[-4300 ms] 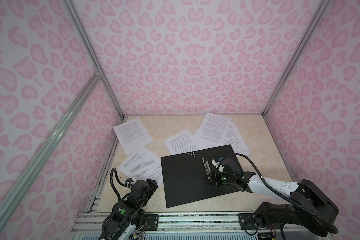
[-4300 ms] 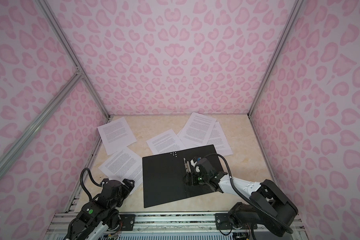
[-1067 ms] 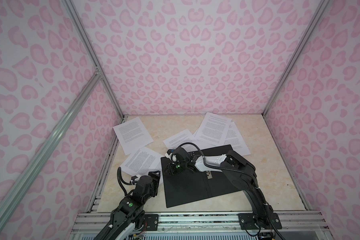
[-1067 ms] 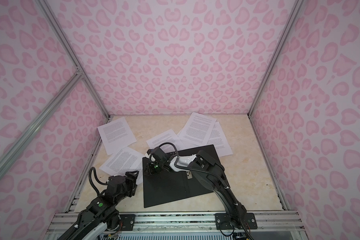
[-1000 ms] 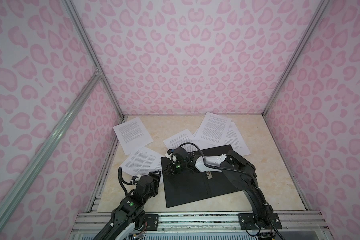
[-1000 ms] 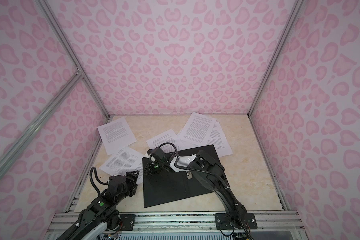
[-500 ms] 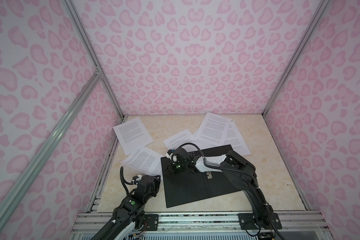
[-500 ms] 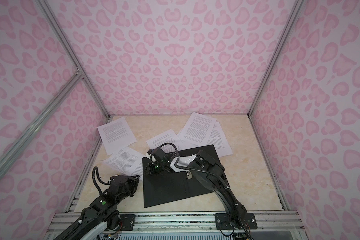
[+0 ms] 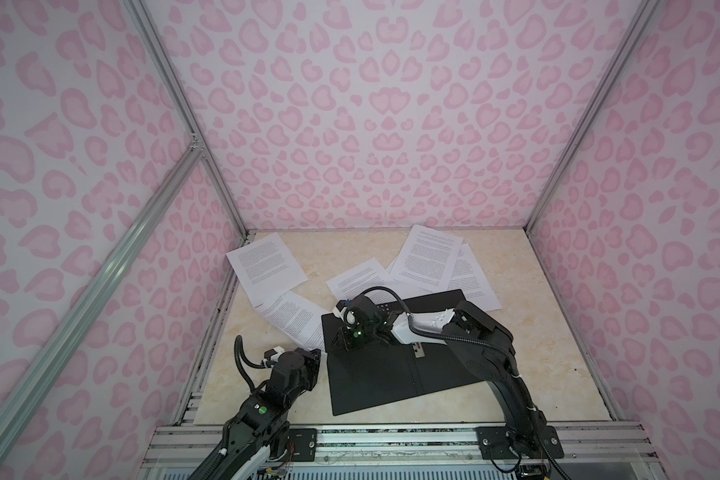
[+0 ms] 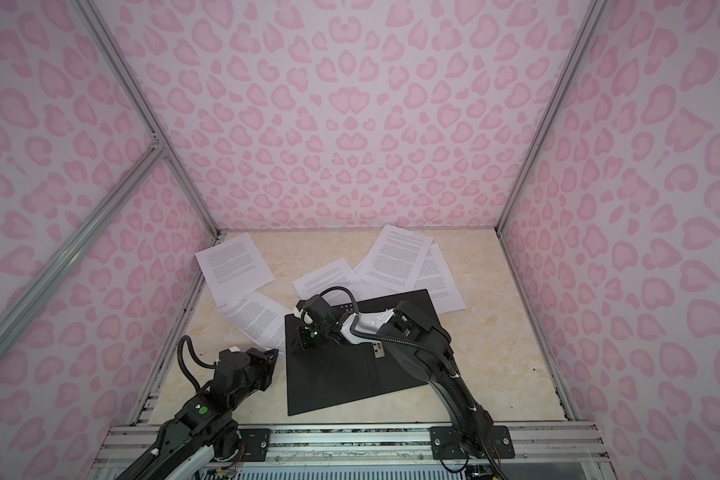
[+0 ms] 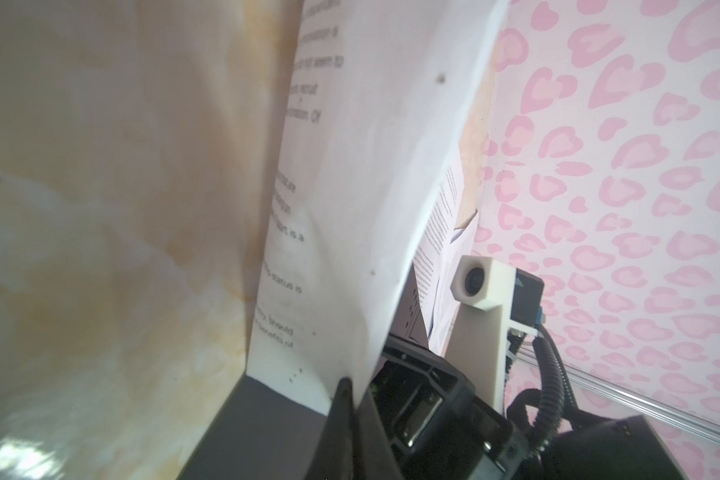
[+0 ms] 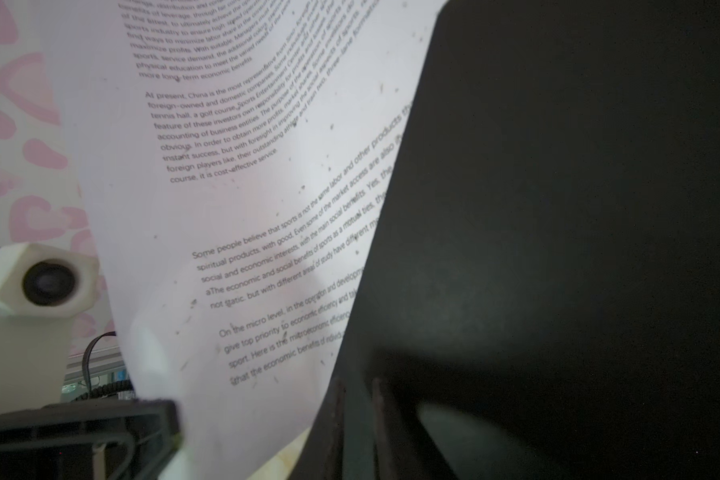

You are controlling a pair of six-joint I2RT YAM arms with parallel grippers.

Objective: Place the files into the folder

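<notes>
Nearest, the left pincer (image 9: pixel 313 354) is clamped shut on the near corner of a text-printed white paper sheet (image 9: pixel 294 319). Just beyond, the right pincer (image 9: pixel 338 344) sits at the left edge of the open thin black folder (image 9: pixel 391 374), flat mid-counter; grip unclear. Loose printed sheets (image 9: pixel 427 257) lie farther back on the beige marble counter (image 9: pixel 537 353).

- Folder (image 9: pixel 391 374) lies on the worktop (image 9: pixel 537 353), right of the left tool (image 9: pixel 314 354).
- Sheet (image 9: pixel 294 318) lies beyond the left tool, its near corner in that tool, beside the folder's left edge.
- Right tool (image 9: pixel 340 344) sits over the folder's far left corner.
- Other sheets (image 9: pixel 427 257) lie behind the right tool.
</notes>
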